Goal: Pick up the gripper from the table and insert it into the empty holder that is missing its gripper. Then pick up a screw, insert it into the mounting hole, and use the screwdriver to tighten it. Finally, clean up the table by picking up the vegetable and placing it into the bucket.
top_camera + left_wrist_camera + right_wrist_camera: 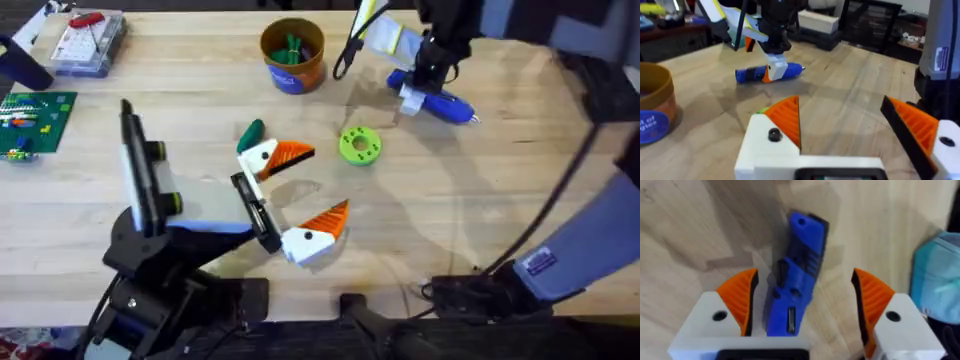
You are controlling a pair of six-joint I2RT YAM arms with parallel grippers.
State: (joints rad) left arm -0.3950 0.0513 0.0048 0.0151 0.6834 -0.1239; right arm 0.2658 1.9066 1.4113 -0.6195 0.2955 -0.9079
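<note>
Screwdriver [438, 102]: upper right of overhead frame, flat on table [470, 200], tip toward lower right.
Right gripper [415, 92]: over screwdriver near its back end, fingers spread, 1 orange pad each side of blue body in right wrist view [797, 287]; closure on it not reached, gaps visible at both pads.
Left gripper [297, 193]: centre of overhead frame, wide open, holding nothing; 2 white fingers with orange pads [292, 152], bare wood between them.
Vegetable [250, 131]: dark green, just beside upper left finger, touching or nearly so, cannot tell.
Bucket [293, 56]: top centre, upright, green items inside; well apart from both grippers.
Green disc [360, 145]: between left gripper and screwdriver, free on all sides.
Parts box [88, 42]: upper left corner.
Circuit board [32, 122]: left edge.
Open wood: broad stretch lower right of centre.
</note>
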